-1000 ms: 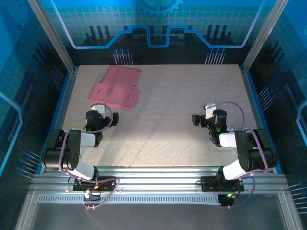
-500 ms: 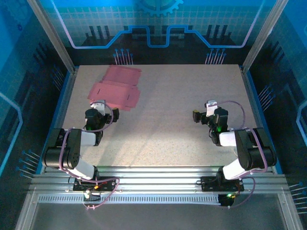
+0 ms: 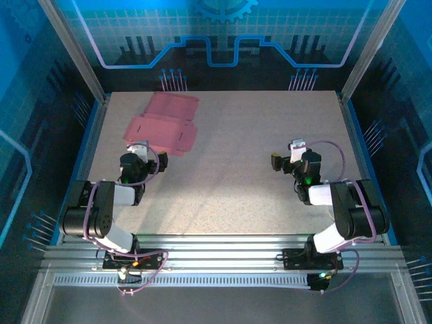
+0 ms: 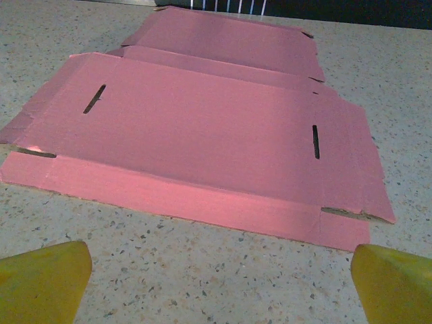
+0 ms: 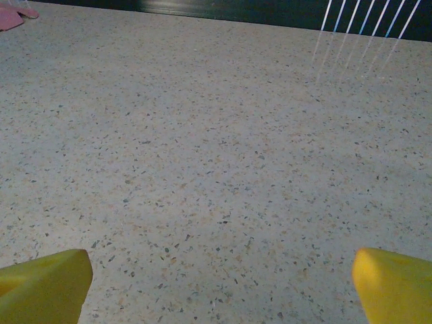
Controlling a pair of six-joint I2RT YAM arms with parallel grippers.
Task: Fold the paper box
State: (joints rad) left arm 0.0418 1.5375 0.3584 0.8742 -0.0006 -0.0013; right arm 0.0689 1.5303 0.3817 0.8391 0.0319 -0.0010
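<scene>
The paper box (image 3: 162, 123) is a flat pink cut-out sheet with flaps and slots, lying at the table's far left; in the left wrist view the sheet (image 4: 202, 135) spreads just ahead of the fingers. My left gripper (image 3: 138, 150) sits just short of its near edge, open, with bare table between the yellow fingertips (image 4: 40, 280). My right gripper (image 3: 283, 160) hovers open over bare table at the right, far from the sheet; its yellow fingertips (image 5: 391, 283) stand wide apart. A pink corner of the sheet (image 5: 12, 15) shows at the top left of the right wrist view.
The speckled table (image 3: 256, 135) stretches between the arms. Blue rails edge the table at the left (image 3: 88, 148) and right (image 3: 354, 142). A dark back wall with white pins (image 3: 304, 79) borders the far side.
The left gripper crept slightly forward toward the sheet's near edge. The right gripper shifted a little forward. The sheet has not moved.
</scene>
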